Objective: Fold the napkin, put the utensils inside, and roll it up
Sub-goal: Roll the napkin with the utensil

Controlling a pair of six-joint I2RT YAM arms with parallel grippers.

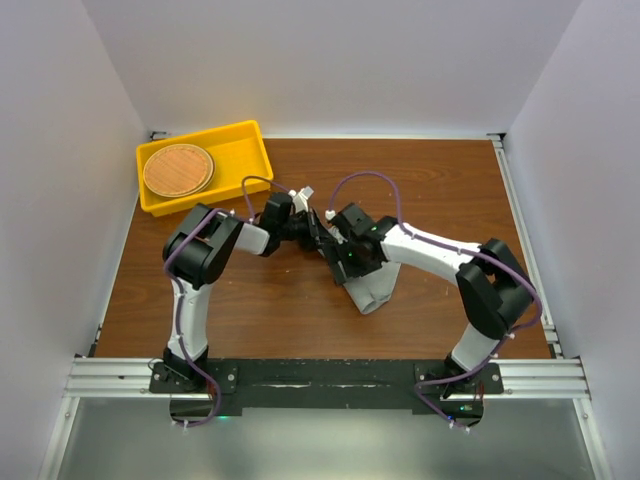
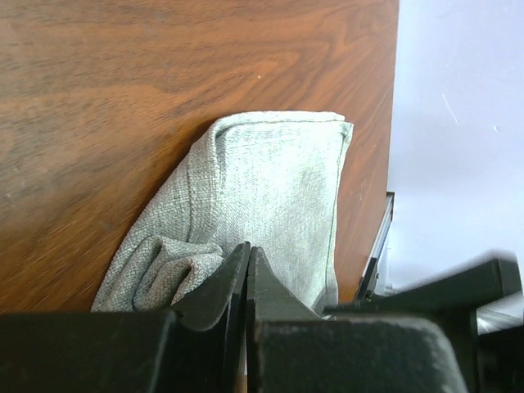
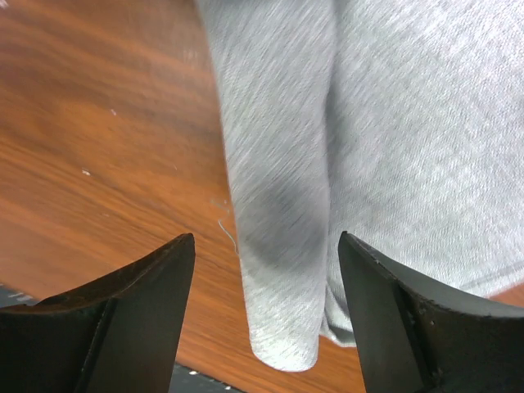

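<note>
The grey napkin [image 1: 372, 291] lies bunched and partly rolled on the wooden table, near the middle. In the left wrist view it is a folded pad [image 2: 270, 188] with a rolled fold at its left. In the right wrist view a rolled fold of the napkin [image 3: 278, 205] runs down between my fingers. My left gripper [image 1: 320, 236] [image 2: 247, 248] is shut, with nothing seen between its jaws, at the near part of the napkin. My right gripper [image 1: 340, 264] [image 3: 266, 237] is open, its jaws either side of the rolled fold. No utensils are in view.
A yellow tray [image 1: 245, 140] stands at the back left with a round brown woven disc [image 1: 178, 169] in it. The two arms meet closely at mid-table. White walls enclose the table; a metal rail [image 1: 320, 375] runs along the near edge.
</note>
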